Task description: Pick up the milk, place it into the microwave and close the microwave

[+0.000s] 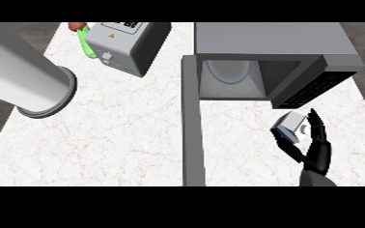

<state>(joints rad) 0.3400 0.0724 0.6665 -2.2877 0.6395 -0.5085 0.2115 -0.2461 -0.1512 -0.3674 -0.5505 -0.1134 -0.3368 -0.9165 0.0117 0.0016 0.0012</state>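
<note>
Right hand (314,142) has fingers curled round the milk (293,125), held just right of the microwave (274,63) opening (door (191,121) swung open), so it risks clipping the control-panel edge going in.

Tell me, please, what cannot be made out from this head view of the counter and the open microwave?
- Milk: its lower part is hidden by the right hand curled round it.
- Microwave: the cavity floor near the back sits behind its own top; the plate shows only in part.
- Left hand: not visible; only a tall grey-white cylinder stands at the left edge.
- Green item: partly hidden by the grey box.
</note>
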